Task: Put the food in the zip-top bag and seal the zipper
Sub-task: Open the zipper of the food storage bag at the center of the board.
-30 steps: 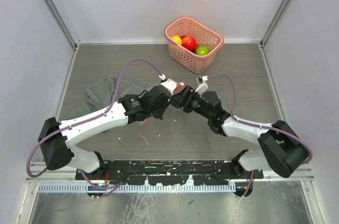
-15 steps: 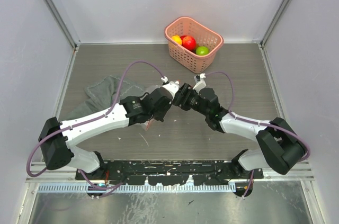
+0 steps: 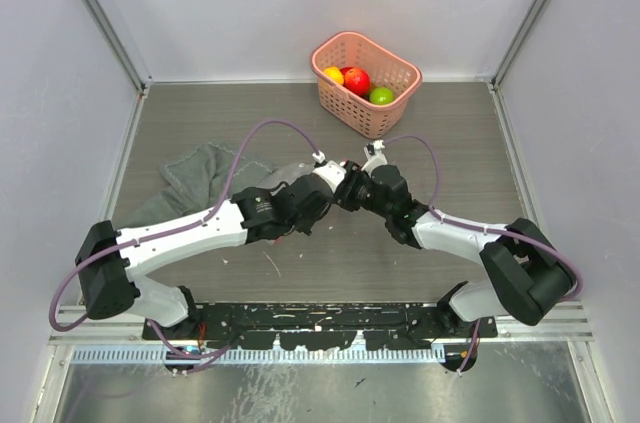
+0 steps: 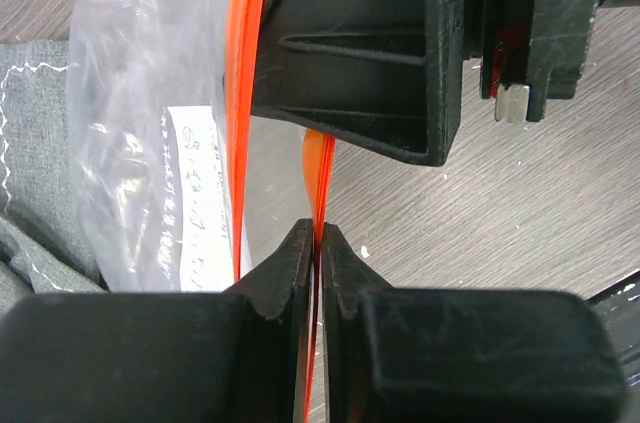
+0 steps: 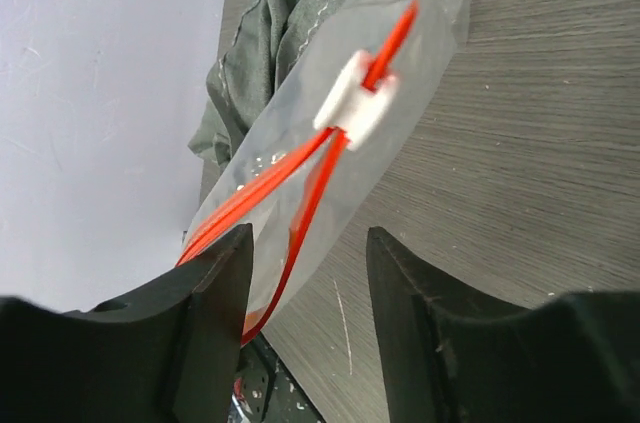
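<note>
Left wrist: pinched zipper (image 4: 243, 93) in left gripper (image 4: 318, 235) at centre. Right wrist only: white slider (image 5: 356, 103) upper centre, spread right gripper (image 5: 308, 243).

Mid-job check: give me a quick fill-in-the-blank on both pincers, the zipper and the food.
The left pincer is ___ on the zipper.
The right pincer has its jaws ___.
The zipper's slider is coloured ___.
The food lies in the ___ basket.
Missing words: shut; open; white; pink.
</note>
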Controlling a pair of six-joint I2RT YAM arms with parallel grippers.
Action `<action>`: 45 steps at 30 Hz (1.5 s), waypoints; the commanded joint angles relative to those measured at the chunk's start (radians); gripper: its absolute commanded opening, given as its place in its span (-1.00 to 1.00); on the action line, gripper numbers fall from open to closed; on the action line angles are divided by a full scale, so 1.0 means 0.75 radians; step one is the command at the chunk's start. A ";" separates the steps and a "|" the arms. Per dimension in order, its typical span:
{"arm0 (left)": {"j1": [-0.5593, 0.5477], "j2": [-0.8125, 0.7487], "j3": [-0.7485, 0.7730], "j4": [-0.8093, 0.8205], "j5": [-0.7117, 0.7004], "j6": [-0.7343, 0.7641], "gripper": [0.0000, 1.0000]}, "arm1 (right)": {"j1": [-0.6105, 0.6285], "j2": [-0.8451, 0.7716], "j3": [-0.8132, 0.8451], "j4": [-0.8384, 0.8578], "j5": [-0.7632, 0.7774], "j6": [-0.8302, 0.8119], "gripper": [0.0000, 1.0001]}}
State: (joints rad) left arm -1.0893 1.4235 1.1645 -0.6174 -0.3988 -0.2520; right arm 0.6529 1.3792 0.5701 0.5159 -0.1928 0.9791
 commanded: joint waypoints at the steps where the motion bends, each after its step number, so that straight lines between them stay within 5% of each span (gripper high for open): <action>1: -0.015 -0.039 0.037 0.064 -0.043 0.001 -0.77 | 0.009 -0.015 0.051 0.027 0.030 -0.034 -0.01; 12: -0.026 -0.149 0.029 0.047 0.007 -0.066 0.01 | 0.010 -0.061 0.059 -0.001 0.044 -0.082 -0.99; 19: -0.026 -0.227 0.012 0.031 -0.042 -0.132 0.40 | 0.019 -0.092 0.064 -0.035 0.072 -0.105 -0.99; 27: -0.026 -0.133 0.019 0.066 -0.173 -0.186 0.60 | 0.035 -0.090 0.060 -0.039 0.086 -0.096 -0.99; 45: -0.027 0.061 0.039 0.021 -0.342 -0.189 0.43 | 0.048 -0.072 0.051 -0.028 0.084 -0.084 -0.99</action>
State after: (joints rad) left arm -1.1053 1.4601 1.1645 -0.6144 -0.5877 -0.3782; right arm 0.6819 1.3457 0.5709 0.4526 -0.1467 0.9184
